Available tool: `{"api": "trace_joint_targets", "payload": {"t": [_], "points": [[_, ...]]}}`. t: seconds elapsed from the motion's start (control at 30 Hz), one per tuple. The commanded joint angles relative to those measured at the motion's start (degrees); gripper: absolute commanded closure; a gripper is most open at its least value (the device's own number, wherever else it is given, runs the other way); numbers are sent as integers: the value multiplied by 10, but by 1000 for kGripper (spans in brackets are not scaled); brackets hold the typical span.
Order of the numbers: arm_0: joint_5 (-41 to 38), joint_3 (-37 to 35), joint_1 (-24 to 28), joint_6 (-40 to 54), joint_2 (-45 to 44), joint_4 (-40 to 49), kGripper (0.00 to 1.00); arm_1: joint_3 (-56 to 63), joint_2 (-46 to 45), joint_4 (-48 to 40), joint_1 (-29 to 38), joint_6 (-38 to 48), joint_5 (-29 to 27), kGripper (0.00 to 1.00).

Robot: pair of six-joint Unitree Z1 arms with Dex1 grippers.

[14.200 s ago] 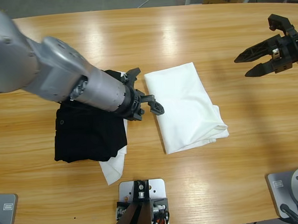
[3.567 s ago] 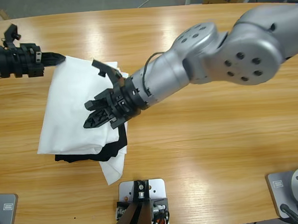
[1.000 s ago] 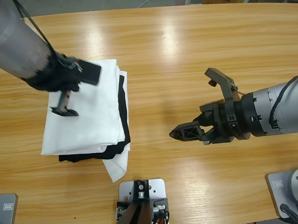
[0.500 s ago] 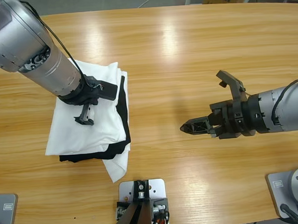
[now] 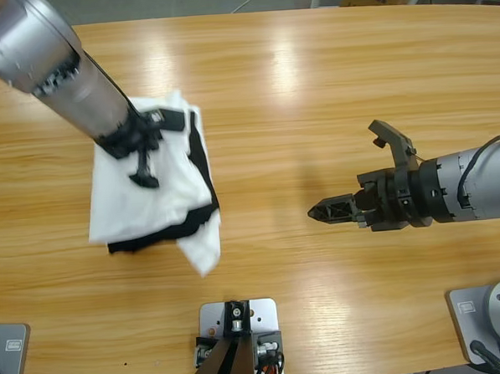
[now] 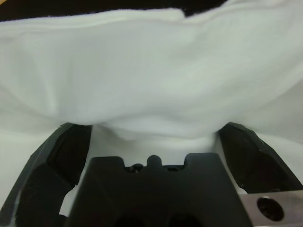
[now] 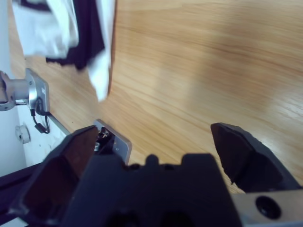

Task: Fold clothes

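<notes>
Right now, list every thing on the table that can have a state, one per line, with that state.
White T-shirt: folded, top of the pile, rumpled under the left pincer.
Black garment: under the T-shirt, edges showing.
Smaller white garment: bottom of pile, one corner sticking out.
Left pincer: open, pressed into the T-shirt.
Right pincer: open, empty, over bare table.
</notes>
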Motion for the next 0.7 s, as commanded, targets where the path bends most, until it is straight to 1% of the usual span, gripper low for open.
{"api": "trace_joint_targets", "payload": {"t": [0.03, 0.13, 0.3, 0.37, 0.53, 0.7], "points": [[23, -84, 164, -162, 153, 24, 18, 17, -7, -9, -15, 8, 11, 0], [24, -183, 217, -263, 191, 67, 18, 15, 12, -25, -21, 8, 16, 0], [25, -401, 285, -322, 284, 175, 18, 9, 51, -56, -25, 8, 25, 0], [25, -473, 310, -339, 313, 197, 19, 9, 61, -63, -25, 7, 27, 0], [27, -544, 366, -373, 342, 201, 23, 9, 73, -67, -26, 7, 31, 0], [44, -569, 379, -382, 352, 208, 18, 0, 88, -67, -25, 7, 37, 0]]}}
